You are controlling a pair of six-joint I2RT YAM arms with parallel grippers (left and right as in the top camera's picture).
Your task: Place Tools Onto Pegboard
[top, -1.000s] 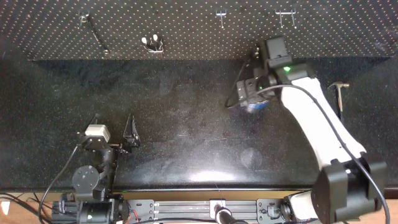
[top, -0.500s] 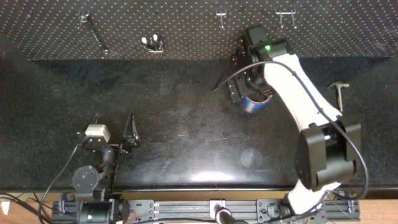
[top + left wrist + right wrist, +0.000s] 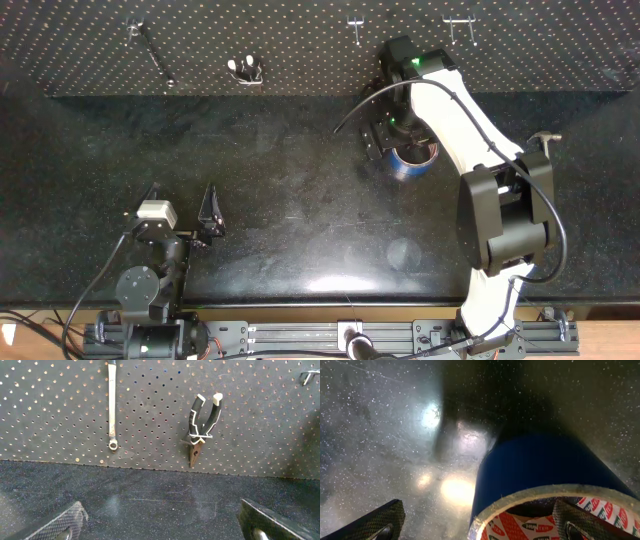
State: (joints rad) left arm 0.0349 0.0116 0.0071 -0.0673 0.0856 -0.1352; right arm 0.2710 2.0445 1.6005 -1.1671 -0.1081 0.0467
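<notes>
right gripper (image 3: 475,527) with two fingers apart, straddling the wall of one blue tape roll (image 3: 535,465): one finger outside the blue wall, the other at the printed inner core. contact with the wall impossible to tell. roll lying flat, core opening up, on the black speckled bench (image 3: 300,210), at 2 o'clock from the bench's middle in the top view, near the pegboard (image 3: 300,40).

left gripper (image 3: 165,530) with two fingers wide apart, at 9 o'clock from the bench's middle, facing the pegboard.

one hammer (image 3: 548,137) on the bench at 3 o'clock from the roll, partly behind the right arm.

on the pegboard, counted:
- one wrench (image 3: 112,405), hanging at 11 o'clock
- one pair of pliers (image 3: 200,427), hanging handles up, at 3 o'clock from the wrench
- two hook fittings (image 3: 354,27), at 12 to 1 o'clock, side by side but apart
</notes>
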